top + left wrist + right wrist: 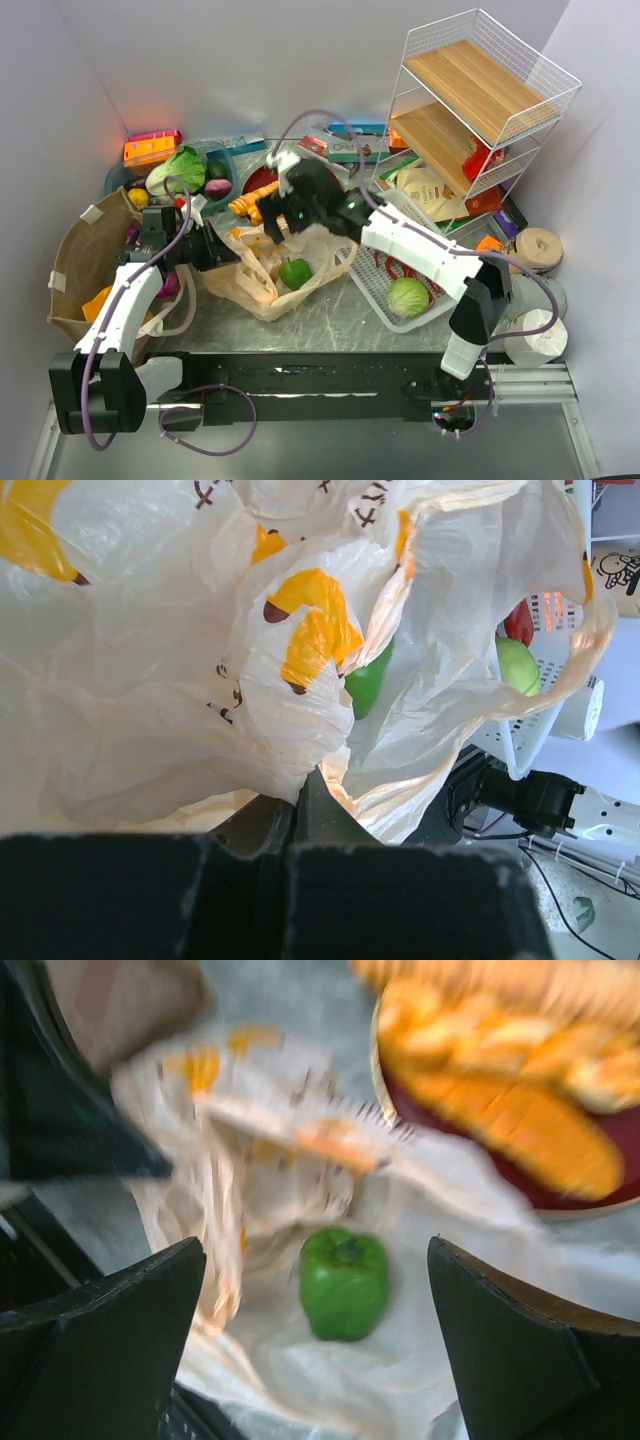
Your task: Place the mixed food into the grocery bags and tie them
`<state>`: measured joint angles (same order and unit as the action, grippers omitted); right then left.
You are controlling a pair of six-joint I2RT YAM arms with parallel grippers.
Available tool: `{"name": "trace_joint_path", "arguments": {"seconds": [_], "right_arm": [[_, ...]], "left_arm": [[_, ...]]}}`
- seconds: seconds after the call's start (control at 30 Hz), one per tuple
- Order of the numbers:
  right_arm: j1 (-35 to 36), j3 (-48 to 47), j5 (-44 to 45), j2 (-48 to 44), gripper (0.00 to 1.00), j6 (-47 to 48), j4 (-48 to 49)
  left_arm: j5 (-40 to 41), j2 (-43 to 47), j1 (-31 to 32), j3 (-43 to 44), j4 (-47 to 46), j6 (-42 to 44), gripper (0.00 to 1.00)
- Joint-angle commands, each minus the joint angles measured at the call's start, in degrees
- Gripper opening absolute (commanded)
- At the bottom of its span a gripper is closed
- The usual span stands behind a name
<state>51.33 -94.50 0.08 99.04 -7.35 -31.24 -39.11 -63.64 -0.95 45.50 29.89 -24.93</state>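
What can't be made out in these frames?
Left wrist: the plastic bag film hides most of the green pepper and anything else inside.
Right wrist: motion blur leaves the orange food on the red plate unidentifiable.
Top: the left arm covers part of the paper bag interior.

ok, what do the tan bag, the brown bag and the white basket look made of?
The tan bag: thin plastic film, slightly glossy; crinkled, light shows through. The brown bag: probably stiff paper, matte; walls stand up unsupported. The white basket: likely moulded plastic; slotted, smooth.
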Motion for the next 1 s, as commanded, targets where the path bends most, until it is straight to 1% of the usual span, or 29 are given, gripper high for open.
{"name": "trace_joint_path", "arguments": {"seconds": [0.0,0.07,0.1,0.13,0.2,0.27,0.3,0.33,0.4,0.47,0.5,0.53,0.63,0.73,0.87,0.97], "right_arm": [[-2.90,-7.10,-0.70,1.84,0.99,2.61,0.83],[-4.30,-9.12,-0.95,4.04,0.99,2.08,1.98],[-5.88,-10.26,-2.17,6.92,0.98,1.21,1.98],[-6.76,-13.92,-2.62,8.60,0.96,0.59,1.28],[-8.26,-18.07,-4.20,14.03,0.94,-0.55,-1.36],[-8.88,-24.31,-4.91,17.66,0.93,-0.99,-4.24],[-9.05,-26.50,-5.08,21.42,0.93,-1.34,-5.57],[-9.23,-30.70,-5.26,23.19,0.93,-1.69,-7.32],[-9.23,-33.55,-5.70,27.06,0.91,-2.31,-11.62],[-8.97,-31.55,-7.01,27.25,0.91,-3.10,-12.26],[-8.79,-29.45,-7.37,25.86,0.90,-3.63,-11.04],[-8.53,-24.38,-7.81,24.72,0.90,-3.98,-10.25],[-6.69,-16.10,-8.34,20.41,0.88,-4.42,-7.52],[-4.67,-11.96,-9.57,18.38,0.84,-4.86,-8.13],[-2.82,-9.22,-9.13,16.62,0.83,-5.74,-8.57],[-3.08,-10.96,-7.12,15.13,0.86,-5.57,-9.26]], "left_arm": [[-0.08,0.62,-0.28,0.03,0.17,0.84,0.01],[-1.75,0.44,-0.19,-0.14,0.78,1.37,0.01],[-2.02,0.27,-0.19,-0.23,0.96,1.63,0.01],[-2.45,0.44,-0.19,-0.49,1.31,1.64,0.01],[-2.81,0.88,-0.19,-0.93,1.66,1.72,0.01],[-3.07,1.76,-0.28,-1.55,2.01,1.55,0.01],[-3.25,2.02,-0.19,-1.90,2.10,1.46,0.01],[-3.51,2.46,-0.19,-2.42,2.02,1.29,0.01],[-4.30,2.73,-0.19,-3.04,1.14,0.58,0.01],[-5.35,2.73,-0.19,-4.10,0.70,0.41,0.01],[-6.14,2.64,-0.19,-4.36,0.61,0.49,0.01],[-6.24,2.47,-0.19,-4.71,0.87,0.76,0.01],[-4.92,2.11,-0.10,-4.28,2.28,1.55,0.01],[-4.39,2.55,-0.19,-4.01,3.07,1.90,0.01],[-3.25,3.52,-0.19,-4.28,2.98,1.20,0.01],[-1.67,3.35,-0.19,-4.45,2.90,0.76,0.01]]}}
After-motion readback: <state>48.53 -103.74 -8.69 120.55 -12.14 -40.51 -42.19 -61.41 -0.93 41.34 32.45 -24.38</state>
